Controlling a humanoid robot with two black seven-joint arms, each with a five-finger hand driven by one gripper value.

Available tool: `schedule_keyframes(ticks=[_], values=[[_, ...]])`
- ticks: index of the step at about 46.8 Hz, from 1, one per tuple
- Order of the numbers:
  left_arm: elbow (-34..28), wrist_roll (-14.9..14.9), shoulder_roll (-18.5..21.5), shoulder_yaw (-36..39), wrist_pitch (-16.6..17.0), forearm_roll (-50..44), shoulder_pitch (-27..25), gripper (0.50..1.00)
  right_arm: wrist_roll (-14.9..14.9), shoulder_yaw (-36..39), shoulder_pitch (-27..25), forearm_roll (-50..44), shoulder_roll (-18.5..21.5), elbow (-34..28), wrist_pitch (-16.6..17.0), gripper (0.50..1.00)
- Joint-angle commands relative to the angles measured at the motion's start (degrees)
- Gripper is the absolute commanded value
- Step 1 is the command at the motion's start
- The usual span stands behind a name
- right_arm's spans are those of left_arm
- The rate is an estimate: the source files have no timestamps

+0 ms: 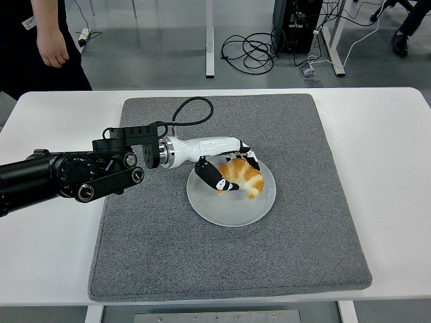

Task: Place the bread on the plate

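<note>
White table [384, 168] with grey mat [229, 262]: left hand [225, 171], fingers clamped on golden croissant [244, 176], lowers it onto round pale plate [222, 212]; release remains.

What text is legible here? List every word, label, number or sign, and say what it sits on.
None can be read.
White tag on the person's dark top, at the top left: left unread, being a badge.
Left hand, croissant, plate, grey mat, white table: no print shows.
Black box on the floor behind: no readable label.
</note>
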Motion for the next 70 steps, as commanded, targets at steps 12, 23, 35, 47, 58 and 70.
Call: schedule_keyframes(ticks=[12,23,35,47,58,70], values=[[0.0,0.0,1.1,0.4,-0.1,-0.1,1.2,0.500,0.0,0.0,0.0,0.0,0.0,0.0,0.0,1.000],[0.0,0.0,1.6,0.7,0.0,-0.3,2.0,0.500,0.0,0.0,0.0,0.0,0.0,0.1,0.0,1.000],[0.0,0.0,2.0,0.7,-0.1,-0.8,2.0,0.564,0.0,0.0,0.0,0.0,0.0,0.1,0.0,1.000],[0.0,0.0,2.6,0.6,-0.2,-1.0,2.0,0.639,0.0,0.1,0.0,0.0,0.0,0.1,0.0,1.000],[0.0,-0.1,2.8,0.4,-0.4,-1.1,2.1,0.719,0.0,0.1,0.0,0.0,0.0,0.1,0.0,1.000],[-0.1,-0.1,2.9,0.1,-0.6,-3.1,2.0,0.799,0.0,0.1,0.0,0.0,0.0,0.1,0.0,1.000]])
